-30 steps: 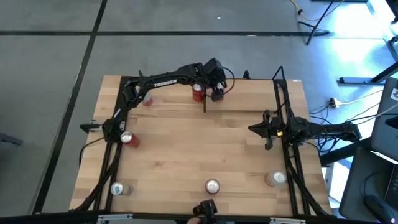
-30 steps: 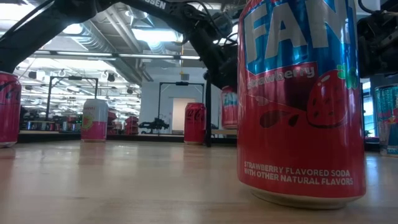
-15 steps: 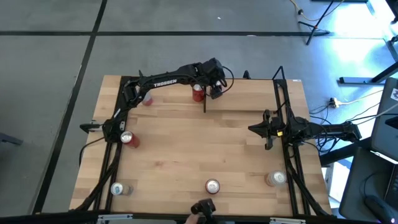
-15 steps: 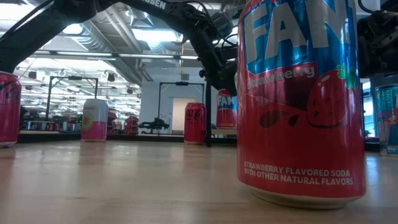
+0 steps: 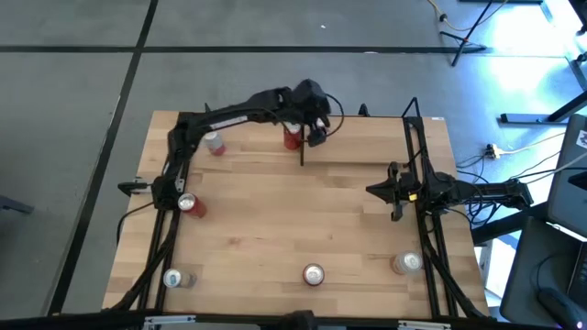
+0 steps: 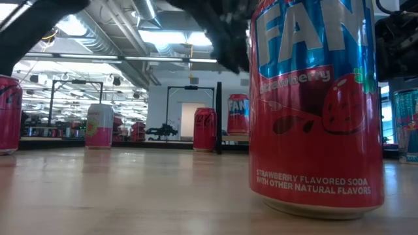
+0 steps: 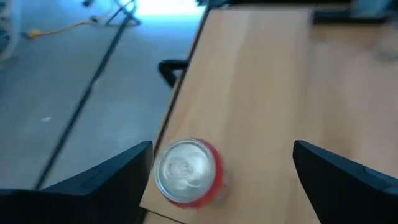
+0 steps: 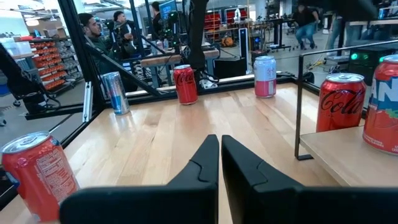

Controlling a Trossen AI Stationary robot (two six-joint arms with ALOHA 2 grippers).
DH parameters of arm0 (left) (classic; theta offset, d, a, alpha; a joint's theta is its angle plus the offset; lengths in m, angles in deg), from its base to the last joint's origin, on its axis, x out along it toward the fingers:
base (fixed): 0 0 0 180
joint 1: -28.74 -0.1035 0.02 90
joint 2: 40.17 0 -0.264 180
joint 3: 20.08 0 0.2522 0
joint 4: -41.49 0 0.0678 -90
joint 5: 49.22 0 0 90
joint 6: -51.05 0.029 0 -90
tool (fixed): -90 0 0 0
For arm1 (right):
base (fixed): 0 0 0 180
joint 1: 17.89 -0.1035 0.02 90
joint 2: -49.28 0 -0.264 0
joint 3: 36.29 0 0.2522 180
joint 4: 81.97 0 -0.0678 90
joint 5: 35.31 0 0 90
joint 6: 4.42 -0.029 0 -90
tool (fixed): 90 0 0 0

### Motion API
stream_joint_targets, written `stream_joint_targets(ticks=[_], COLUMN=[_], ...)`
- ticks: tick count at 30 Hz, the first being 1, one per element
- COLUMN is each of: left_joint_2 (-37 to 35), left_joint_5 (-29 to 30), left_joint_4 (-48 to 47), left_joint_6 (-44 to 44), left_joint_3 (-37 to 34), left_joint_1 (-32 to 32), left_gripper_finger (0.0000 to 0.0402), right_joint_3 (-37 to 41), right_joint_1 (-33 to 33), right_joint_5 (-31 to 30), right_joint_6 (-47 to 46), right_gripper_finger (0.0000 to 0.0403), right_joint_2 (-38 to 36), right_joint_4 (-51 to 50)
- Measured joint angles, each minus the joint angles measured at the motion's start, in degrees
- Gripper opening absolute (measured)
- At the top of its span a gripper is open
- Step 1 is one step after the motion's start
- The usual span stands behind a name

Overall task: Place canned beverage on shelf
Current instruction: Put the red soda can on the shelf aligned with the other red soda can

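Note:
The red and blue canned beverage (image 6: 238, 114) stands upright by its base on the shelf (image 8: 348, 149), the pale board with thin black uprights (image 6: 218, 117) at the table's far middle. It stands near the board's left end (image 8: 382, 112), close to an edge in the left wrist view (image 7: 186, 171). My left gripper (image 7: 222, 149) hangs open above the can and touches nothing. In the high view it (image 5: 315, 128) hides the can. My right gripper (image 8: 219, 140) is shut on nothing and waits level at the table's right side (image 5: 381, 191).
A red cola can (image 5: 292, 137) stands just left of the shelf's upright. Several more cans dot the table: a pink one (image 5: 214, 144), a red one (image 5: 188, 203), a silver one (image 5: 174, 278), a strawberry soda (image 5: 314, 273) and another (image 5: 406, 264). Black frame rails (image 5: 431, 247) run along both sides.
My left gripper has let go of the canned beverage and risen clear of it, drawing back a little toward the table's far edge. The can has stayed upright on the shelf.

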Motion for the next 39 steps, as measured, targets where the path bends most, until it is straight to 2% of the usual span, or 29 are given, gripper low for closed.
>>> stream_joint_targets(ticks=[4, 9, 13, 17, 23, 28, 36, 38, 39], left_joint_2=[-4.3, -7.4, -8.8, -12.0, -20.3, -26.8, -30.4, -30.5, -30.5], left_joint_5=[-3.7, 1.3, -0.2, -1.5, -2.3, -7.2, -19.6, -20.2, -18.4], left_joint_4=[-4.6, -11.3, -12.4, -6.4, 9.3, 20.8, 23.1, 23.7, 23.9], left_joint_6=[-2.4, -5.5, -5.4, -6.1, -6.3, -7.7, -9.6, -9.4, -9.3], left_joint_3=[0.0, -0.3, -4.8, -13.8, -32.3, -44.8, -54.8, -55.4, -55.5], left_joint_1=[-1.0, -2.6, -4.4, -6.8, -9.9, -11.7, -7.8, -5.1, -3.8], left_gripper_finger=[0.0367, 0.0367, 0.0367, 0.0367, 0.0367, 0.0367, 0.0367, 0.0367, 0.0367], right_joint_3=[0.0, 0.0, 0.0, 0.0, 0.0, 0.0, 0.0, 0.0, 0.0], right_joint_1=[0.0, 0.0, 0.0, 0.0, 0.0, 0.0, 0.0, 0.0, 0.0], right_joint_5=[0.6, 1.3, 1.4, 1.5, 2.5, 2.2, 1.0, 0.6, 0.3], right_joint_6=[-0.5, -0.6, -0.6, -0.6, -0.6, -1.3, -1.1, -1.1, -1.1], right_gripper_finger=[0.001, 0.001, 0.001, 0.001, 0.001, 0.001, 0.001, 0.001, 0.001], right_joint_2=[0.0, 0.0, 0.0, 0.0, 0.0, 0.0, 0.0, 0.0, 0.0], right_joint_4=[-0.3, -0.3, -0.4, -0.5, -0.7, -0.7, 0.5, 0.6, 0.6])
